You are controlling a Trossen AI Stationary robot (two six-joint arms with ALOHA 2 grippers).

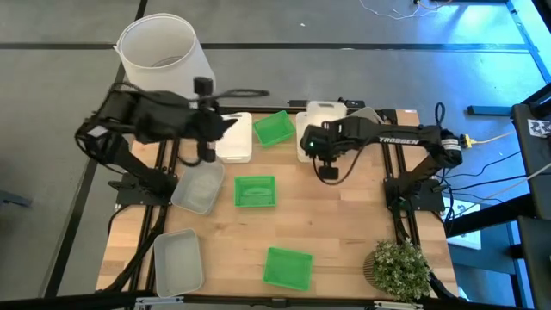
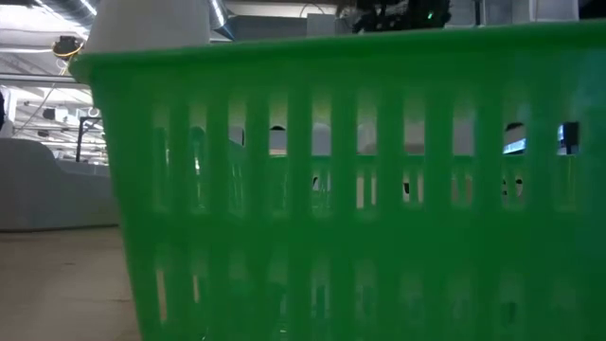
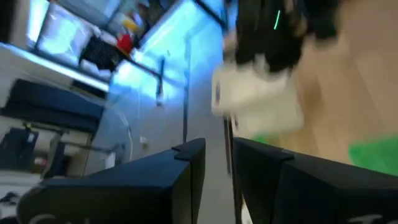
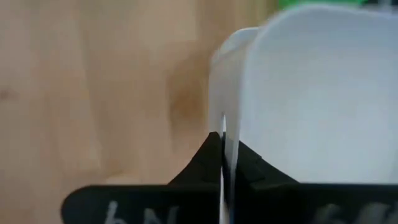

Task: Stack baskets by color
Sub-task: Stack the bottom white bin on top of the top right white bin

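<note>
At the near edge of the light wooden table (image 1: 344,241), a bright green slatted plastic basket (image 1: 287,267) lies beside a translucent grey rectangular plastic basket (image 1: 178,262) toward the left corner; the green one's slatted wall fills the low view. A small green potted plant (image 1: 398,267) stands at the near right corner. Further in, a second green basket (image 1: 256,191) sits at mid-table, with a second grey basket (image 1: 199,189) just to its left. Beyond these, a white plastic basket (image 1: 236,138) rests on the table beside a third green basket (image 1: 274,128), which lies tilted. The left gripper (image 1: 205,129) hovers by the white basket's left side; its wrist view shows its fingers (image 3: 186,168) a narrow gap apart with nothing between them. The right gripper (image 4: 222,146) is clamped on the thin rim of a second white basket (image 4: 323,93), which sits right of the tilted green one in the high view. That basket is lifted clear of the table. At the far left corner stands a large white cylindrical lampshade (image 1: 164,52).
</note>
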